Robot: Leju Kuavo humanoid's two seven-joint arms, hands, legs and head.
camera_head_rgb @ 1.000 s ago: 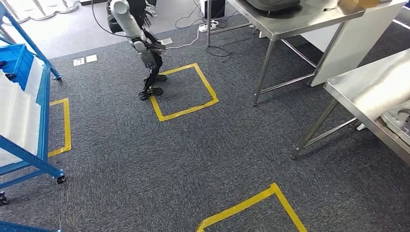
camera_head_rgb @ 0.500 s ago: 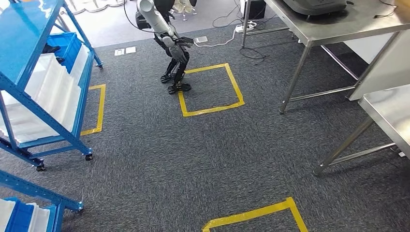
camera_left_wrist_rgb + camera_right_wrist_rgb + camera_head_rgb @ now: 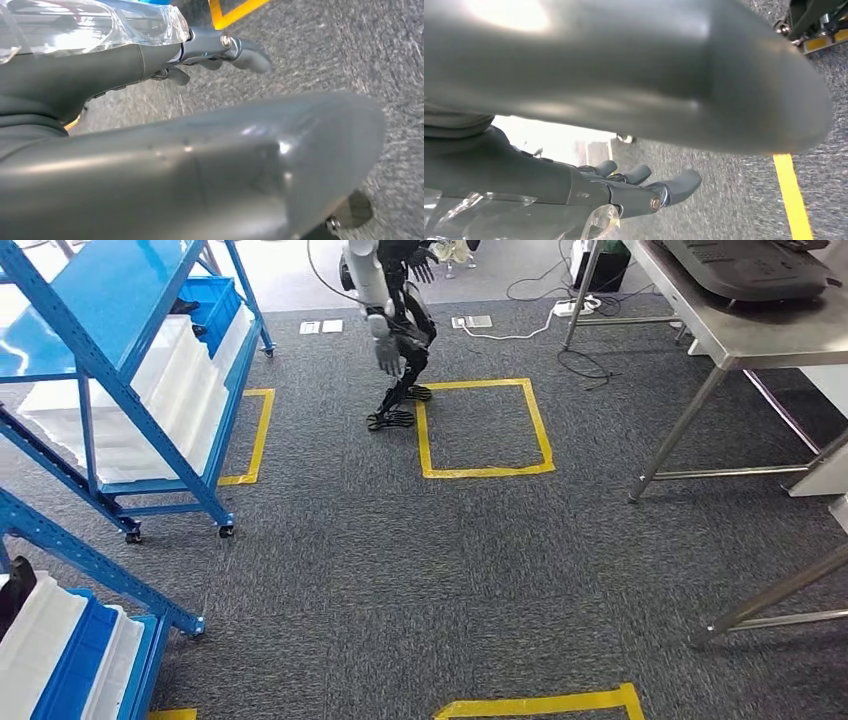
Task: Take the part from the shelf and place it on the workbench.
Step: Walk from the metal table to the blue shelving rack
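Note:
A blue wheeled shelf (image 3: 120,370) with white trays and a blue bin stands at the left in the head view. A second blue shelf (image 3: 70,640) sits at the near left corner, with a dark object (image 3: 15,595) lying on its white tray. The steel workbench (image 3: 740,335) is at the far right and carries a dark grey moulded piece (image 3: 750,265). My left hand (image 3: 165,160) hangs over the carpet, its fingers (image 3: 247,54) stretched out, holding nothing. My right hand (image 3: 614,75) is likewise empty, with its fingers (image 3: 674,187) straight.
Another humanoid robot (image 3: 395,330) stands beside a yellow tape square (image 3: 485,425) on the grey carpet. More yellow tape (image 3: 540,705) lies near me. Cables and a power strip (image 3: 570,308) trail under the workbench. A second steel table's leg (image 3: 780,595) slants at the right.
The camera has turned left: the shelves have come into view at the left, and the tables and the other robot have slid to the right. Both hands stay empty.

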